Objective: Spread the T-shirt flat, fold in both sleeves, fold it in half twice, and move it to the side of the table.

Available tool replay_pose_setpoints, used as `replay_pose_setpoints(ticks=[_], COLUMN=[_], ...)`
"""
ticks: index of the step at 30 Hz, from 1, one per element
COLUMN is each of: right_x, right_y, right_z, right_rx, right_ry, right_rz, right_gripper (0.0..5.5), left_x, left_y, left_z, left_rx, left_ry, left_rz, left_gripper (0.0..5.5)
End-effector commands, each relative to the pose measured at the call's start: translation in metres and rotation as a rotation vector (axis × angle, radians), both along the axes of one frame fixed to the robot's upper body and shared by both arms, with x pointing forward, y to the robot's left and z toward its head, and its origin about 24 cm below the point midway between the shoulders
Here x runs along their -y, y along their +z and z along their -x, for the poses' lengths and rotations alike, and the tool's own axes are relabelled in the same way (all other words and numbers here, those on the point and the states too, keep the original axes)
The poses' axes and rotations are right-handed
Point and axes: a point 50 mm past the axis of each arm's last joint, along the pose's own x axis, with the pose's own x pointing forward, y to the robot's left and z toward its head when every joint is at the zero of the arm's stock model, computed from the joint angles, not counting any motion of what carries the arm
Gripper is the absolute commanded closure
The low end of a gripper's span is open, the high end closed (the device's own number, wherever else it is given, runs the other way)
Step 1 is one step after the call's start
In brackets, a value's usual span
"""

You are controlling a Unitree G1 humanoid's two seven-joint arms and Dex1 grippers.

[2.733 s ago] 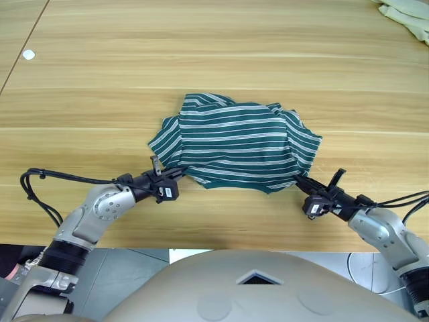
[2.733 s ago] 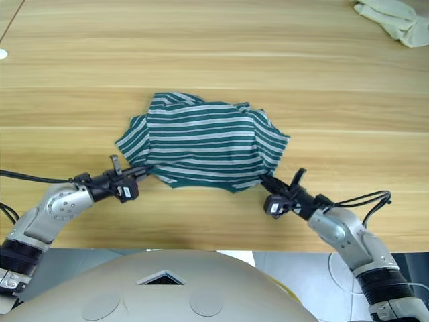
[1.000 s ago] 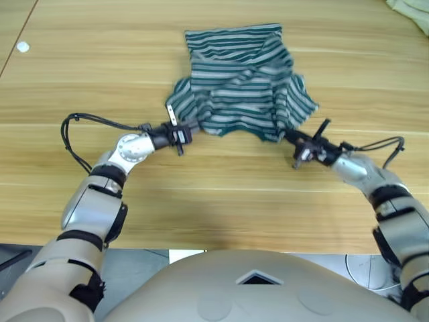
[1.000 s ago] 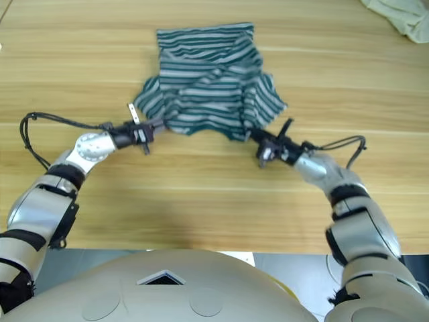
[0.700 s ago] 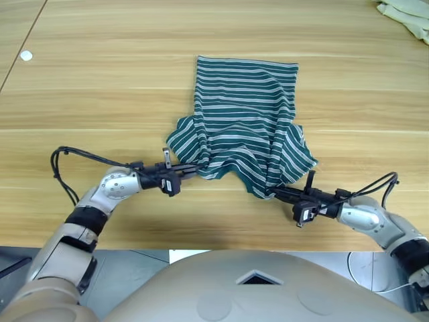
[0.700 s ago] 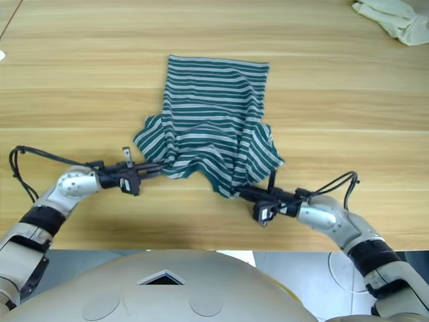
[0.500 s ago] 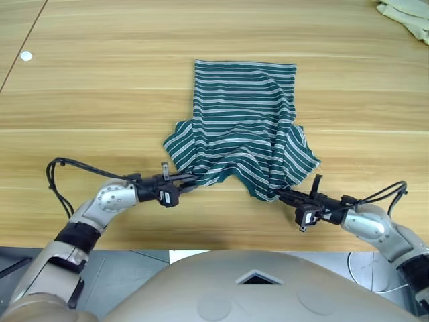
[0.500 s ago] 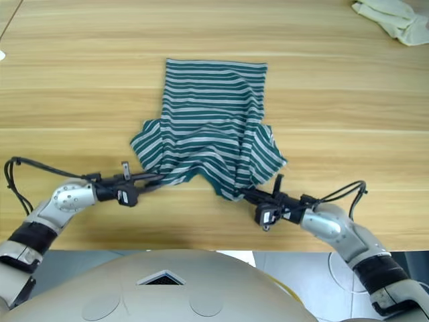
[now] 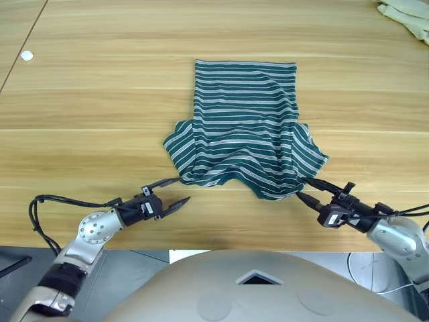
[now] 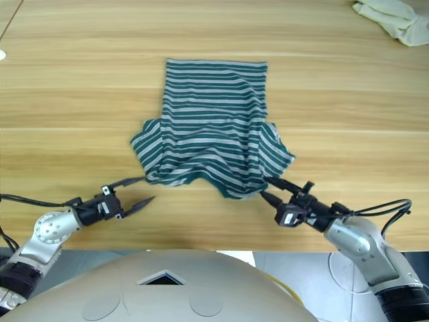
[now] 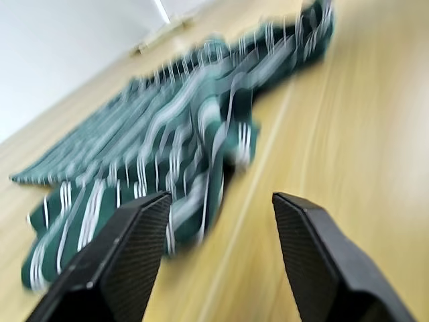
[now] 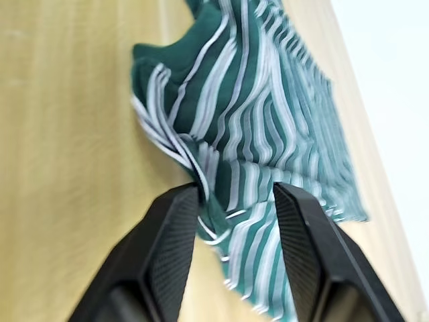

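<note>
Spreading looked to be the step in hand as the green-and-white striped T-shirt [image 9: 244, 124] lay in the centre of the frame on the wooden surface [image 9: 94, 100]. Its upper half was flat and square, while its lower edge and both sleeves were rumpled. The left pincer [image 9: 184, 188] sat at the shirt's lower left corner with its fingers apart and nothing between them, one tip at the cloth's edge. The right pincer [image 9: 301, 187] sat at the lower right corner, its fingers likewise spread, with a fold of the shirt's edge lying between the tips but not gripped.

By this reading, no sleeve had yet been folded. The next move probably called for each pincer to close on the bunched cloth nearest it and draw it outward and toward the lower edge of the frame, until the sleeves lay open.

No print or logo showed on the shirt, and the small pale tags on the pincer housings were too small to read. A pale cloth [image 9: 404, 15] lay at the upper right corner and a white dot [image 9: 27, 56] at the upper left.
</note>
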Motion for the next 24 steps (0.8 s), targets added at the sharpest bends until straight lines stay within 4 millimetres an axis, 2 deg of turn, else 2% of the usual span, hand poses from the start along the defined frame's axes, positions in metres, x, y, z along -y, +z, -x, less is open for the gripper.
replay_pose_setpoints(ticks=[1, 4, 6, 10, 11, 13, 15, 19, 21, 24], right_x=[-0.04, -0.053, -0.053, -0.049, -0.045, -0.03, -0.023, -0.019, -0.012, -0.011], right_y=[0.02, 0.0, -0.027, -0.057, -0.066, -0.08, -0.08, -0.061, -0.042, -0.023], right_z=[-0.022, -0.045, -0.051, -0.048, -0.044, -0.02, -0.003, 0.012, 0.015, 0.006], right_rx=[0.124, 0.13, 0.087, 0.0, -0.039, -0.162, -0.213, -0.214, -0.174, -0.083], right_ry=[0.131, 0.134, 0.148, 0.171, 0.192, 0.262, 0.277, 0.287, 0.237, 0.163], right_rz=[-0.137, -0.059, 0.087, 0.202, 0.245, 0.321, 0.311, 0.257, 0.226, 0.152], right_gripper=[3.51, 3.51, 3.51, 3.51, 3.51, 3.51, 3.51, 3.51, 3.51, 3.51], left_x=[0.014, 0.017, 0.019, 0.02, 0.018, 0.01, 0.006, -0.001, -0.005, -0.009], left_y=[0.026, 0.024, 0.023, 0.025, 0.028, 0.032, 0.036, 0.041, 0.041, 0.03], left_z=[-0.024, -0.031, -0.033, -0.04, -0.045, -0.055, -0.063, -0.069, -0.072, -0.074], left_rx=[0.067, 0.064, 0.063, 0.097, 0.117, 0.165, 0.2, 0.239, 0.237, 0.217], left_ry=[-0.01, 0.012, 0.025, 0.066, 0.091, 0.125, 0.13, 0.111, 0.1, 0.095], left_rz=[0.207, 0.217, 0.223, 0.241, 0.244, 0.203, 0.167, 0.082, 0.033, -0.066], left_gripper=[2.71, 2.71, 2.71, 2.71, 2.71, 2.71, 2.71, 2.71, 2.71, 2.71])
